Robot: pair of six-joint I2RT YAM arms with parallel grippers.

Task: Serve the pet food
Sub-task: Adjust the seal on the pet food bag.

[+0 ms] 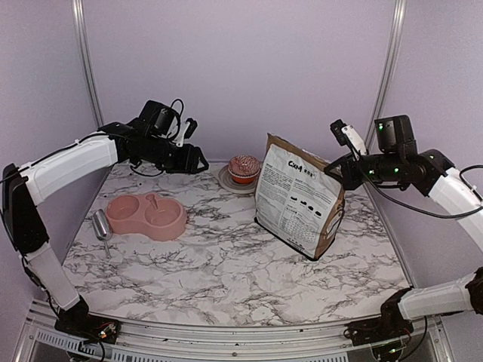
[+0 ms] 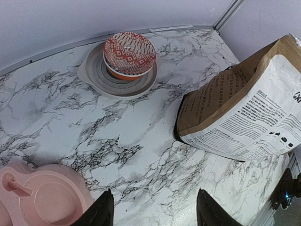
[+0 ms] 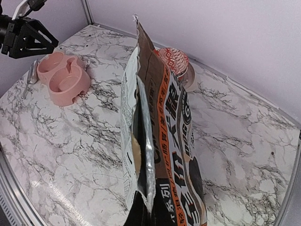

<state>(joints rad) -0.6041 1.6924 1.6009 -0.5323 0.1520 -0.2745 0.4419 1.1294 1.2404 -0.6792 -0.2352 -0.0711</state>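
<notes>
The bag, kibble presumably hidden inside, stands centre-right beside your right gripper, grip unreadable; your left gripper, fingers spread, hangs upper left, farther off.

The widest free stretch I have is the near half of the white-and-grey marbled tabletop, with bare surface from side to side. Right of centre, the tall white-and-brown printed paper bag stands upright and blocks any low, straight crossing. Its top corner reaches my right gripper, and I cannot tell whether they touch. At the back, the red-and-white patterned round piece on its grey plate sits near the bag's left edge, leaving a narrow gap. On the left, the pink plastic double bowl and the small metal scoop just beside it take up that side. Open marble lies between bowl and bag.
</notes>
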